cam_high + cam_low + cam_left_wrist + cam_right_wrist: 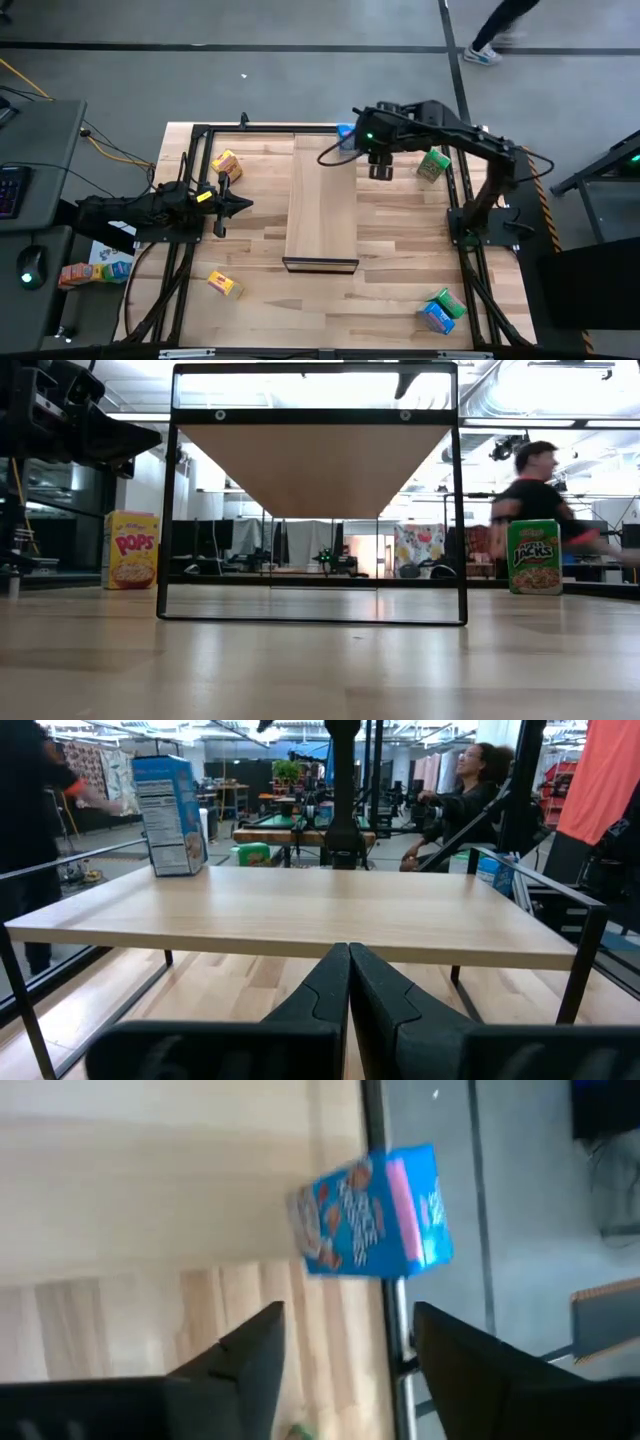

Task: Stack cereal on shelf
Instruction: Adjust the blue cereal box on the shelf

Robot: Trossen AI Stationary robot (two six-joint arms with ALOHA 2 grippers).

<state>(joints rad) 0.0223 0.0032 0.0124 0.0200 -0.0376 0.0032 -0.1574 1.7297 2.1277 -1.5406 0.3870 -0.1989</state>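
Pale wood fills the scene: a striped butcher-block table carries a smooth, long shelf raised on a thin black frame at its middle.

On the left, the left hand waits low beside the shelf, its fingers clenched together on nothing. Near it a yellow cereal box stands on the table toward the far edge, marked "Pops" in the low view, and a second yellow box lies near the front edge.

At the shelf's far right corner stands a blue cereal box, upright and printed with white lettering and a pink side panel. The right hand hovers just beside that corner, fingers spread with nothing between them; the box sits apart from them.

Further right, a green cereal box stands on the table, and another green box and a blue one lie touching near the front right corner.

The step appears to be the release of the first box. Next, the right hand would likely need to swing to the nearby green box and close on its narrow sides.
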